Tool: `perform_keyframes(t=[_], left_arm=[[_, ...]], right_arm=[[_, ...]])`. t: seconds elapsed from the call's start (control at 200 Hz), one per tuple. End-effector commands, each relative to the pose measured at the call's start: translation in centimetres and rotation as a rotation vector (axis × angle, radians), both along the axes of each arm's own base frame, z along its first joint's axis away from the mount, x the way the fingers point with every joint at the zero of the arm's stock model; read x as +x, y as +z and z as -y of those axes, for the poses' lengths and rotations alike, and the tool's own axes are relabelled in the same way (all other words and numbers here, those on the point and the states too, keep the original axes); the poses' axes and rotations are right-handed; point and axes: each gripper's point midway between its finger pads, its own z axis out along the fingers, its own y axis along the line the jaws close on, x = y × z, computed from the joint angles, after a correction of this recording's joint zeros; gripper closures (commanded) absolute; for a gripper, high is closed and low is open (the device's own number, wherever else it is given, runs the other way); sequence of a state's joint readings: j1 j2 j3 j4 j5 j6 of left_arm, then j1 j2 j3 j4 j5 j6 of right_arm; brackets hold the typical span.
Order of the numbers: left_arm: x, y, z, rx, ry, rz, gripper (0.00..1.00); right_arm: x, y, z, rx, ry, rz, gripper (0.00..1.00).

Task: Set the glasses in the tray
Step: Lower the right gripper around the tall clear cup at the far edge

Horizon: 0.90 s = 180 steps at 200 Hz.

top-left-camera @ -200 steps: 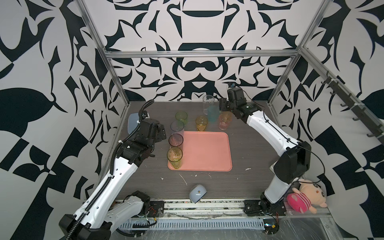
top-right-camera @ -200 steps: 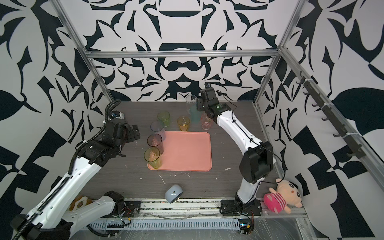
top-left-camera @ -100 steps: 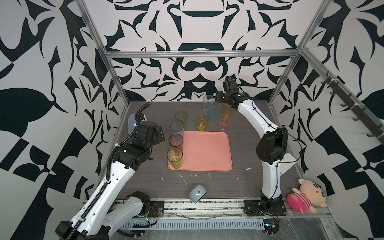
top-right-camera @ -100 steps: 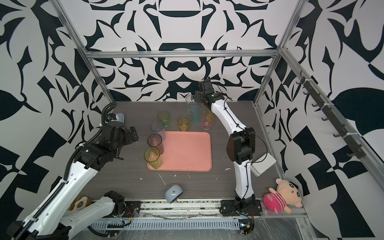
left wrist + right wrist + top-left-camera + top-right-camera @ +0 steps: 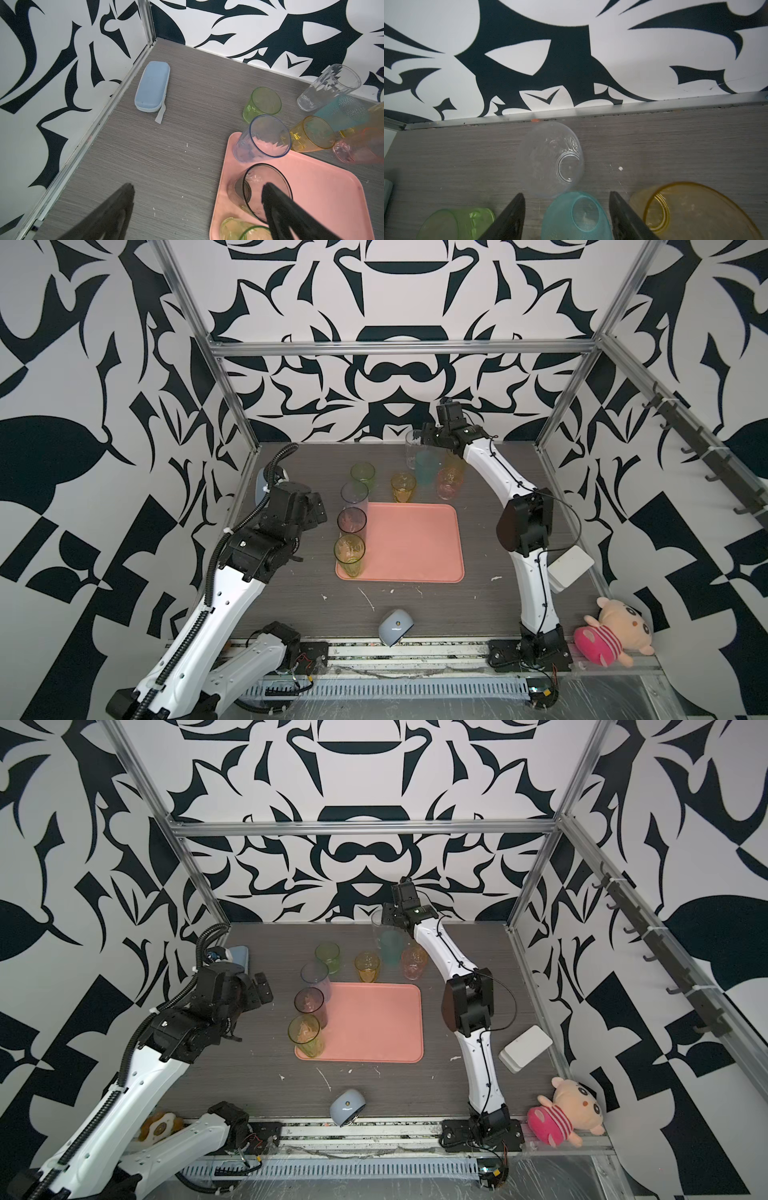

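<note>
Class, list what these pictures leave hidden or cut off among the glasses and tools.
Right tool: both top views, tips hidden behind its own wrist.
Yellow-green glass: left wrist view, cut by the bottom edge.
Tall amber glass: in a top view, mostly behind the right arm.

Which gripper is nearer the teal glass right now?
Right. The right gripper is above the teal glass near the back wall, with its fingers partly open and not yet around it. The left gripper is open off the left edge of the tray, well away from that glass.

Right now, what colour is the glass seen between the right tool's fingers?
Teal glass; best in the right wrist view.
</note>
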State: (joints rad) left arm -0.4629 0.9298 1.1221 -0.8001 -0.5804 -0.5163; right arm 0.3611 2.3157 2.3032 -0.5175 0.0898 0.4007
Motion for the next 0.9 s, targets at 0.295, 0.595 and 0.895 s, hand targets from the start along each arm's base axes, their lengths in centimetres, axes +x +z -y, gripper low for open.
perform_keyframes(t=[0.295, 0.595, 0.895], left_arm=[[-0.2, -0.4, -0.9, 0.037, 0.036, -0.025, 0.00], [0.0, -0.8, -0.9, 0.059, 0.036, -0.034, 0.01], [0.1, -1.1, -0.9, 0.066, 0.036, -0.039, 0.01]], right_arm=[[2.7, 1.8, 0.7, 0.068, -0.105, 0.052, 0.37], [3.5, 0.3, 0.3, 0.092, -0.100, 0.040, 0.41], [3.7, -1.2, 0.1, 0.097, -0.105, 0.013, 0.47]])
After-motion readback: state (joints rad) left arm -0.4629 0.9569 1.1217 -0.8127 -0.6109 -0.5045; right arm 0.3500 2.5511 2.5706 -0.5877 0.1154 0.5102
